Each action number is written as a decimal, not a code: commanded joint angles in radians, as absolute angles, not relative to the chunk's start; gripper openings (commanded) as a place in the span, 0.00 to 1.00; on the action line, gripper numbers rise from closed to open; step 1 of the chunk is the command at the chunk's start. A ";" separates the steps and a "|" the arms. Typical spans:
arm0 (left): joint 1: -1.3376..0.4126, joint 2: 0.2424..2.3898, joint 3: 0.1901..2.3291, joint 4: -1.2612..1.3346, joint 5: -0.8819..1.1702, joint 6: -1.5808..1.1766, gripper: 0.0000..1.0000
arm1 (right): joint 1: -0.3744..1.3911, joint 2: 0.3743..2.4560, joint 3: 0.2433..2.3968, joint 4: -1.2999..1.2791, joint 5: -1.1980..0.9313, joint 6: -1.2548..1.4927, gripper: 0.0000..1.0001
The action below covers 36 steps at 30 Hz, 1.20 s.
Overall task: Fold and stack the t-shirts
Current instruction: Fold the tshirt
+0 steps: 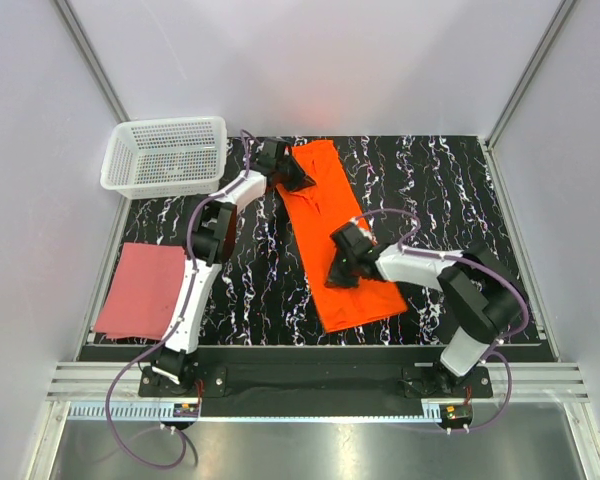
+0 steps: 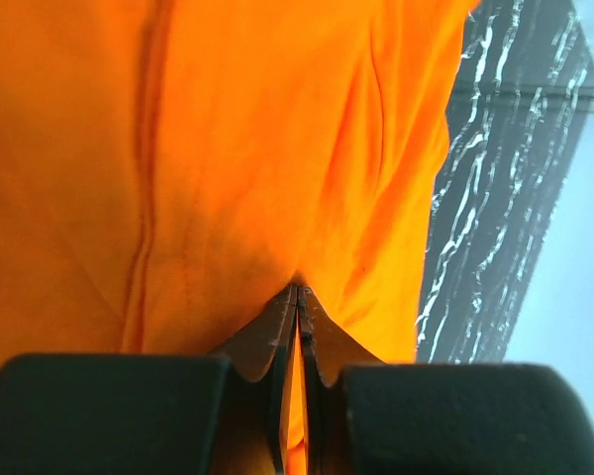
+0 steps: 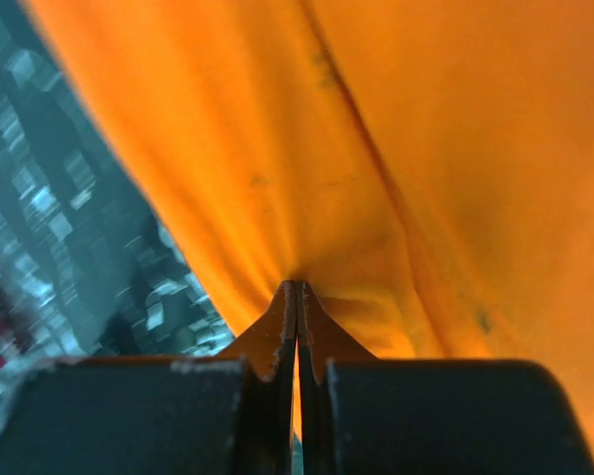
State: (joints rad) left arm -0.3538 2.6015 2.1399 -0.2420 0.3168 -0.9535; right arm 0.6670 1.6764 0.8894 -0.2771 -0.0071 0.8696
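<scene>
The bright orange t-shirt (image 1: 330, 215) lies as a long strip from the far middle of the black marbled table to the near middle. My left gripper (image 1: 298, 177) is shut on its far left edge; the cloth fills the left wrist view (image 2: 228, 148) and is pinched at the gripper (image 2: 298, 289). My right gripper (image 1: 338, 272) is shut on the shirt's left edge lower down; the orange cloth (image 3: 396, 148) bunches at the gripper (image 3: 296, 285). The dusty pink-red t-shirt (image 1: 142, 288) lies folded flat at the table's near left edge.
A white plastic mesh basket (image 1: 167, 155) stands at the far left corner. The black marbled table (image 1: 450, 190) is ringed by grey walls and metal posts. The left arm reaches diagonally across the table's left half.
</scene>
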 commanded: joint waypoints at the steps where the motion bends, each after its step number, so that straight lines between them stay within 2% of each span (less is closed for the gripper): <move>1: -0.353 2.638 2.215 -0.247 0.359 -0.930 0.09 | 0.759 1.712 0.859 -0.144 -0.074 1.057 0.00; 5: -0.351 2.533 2.163 -0.252 0.353 -0.845 0.09 | 0.790 1.678 0.913 -0.162 -0.054 1.029 0.00; 9: -0.357 2.387 2.028 -0.252 0.319 -0.770 0.14 | 0.788 1.628 0.965 -0.256 -0.012 0.878 0.02; 13: -0.371 2.243 1.947 -0.250 0.299 -0.709 0.18 | 0.779 1.591 1.031 -0.379 0.033 0.732 0.08; 20: -0.390 2.142 1.817 -0.233 0.243 -0.680 0.20 | 0.626 1.557 1.022 -0.433 -0.021 0.609 0.12; 26: -0.374 2.173 1.770 -0.229 0.228 -0.681 0.13 | 0.491 1.534 1.002 -0.439 -0.073 0.529 0.08; 32: -0.368 2.312 1.815 -0.198 0.253 -0.729 0.10 | 0.488 1.585 0.976 -0.434 -0.089 0.537 0.03; 36: -0.367 2.391 1.835 -0.189 0.282 -0.771 0.10 | 0.489 1.577 0.888 -0.367 -0.095 0.649 0.00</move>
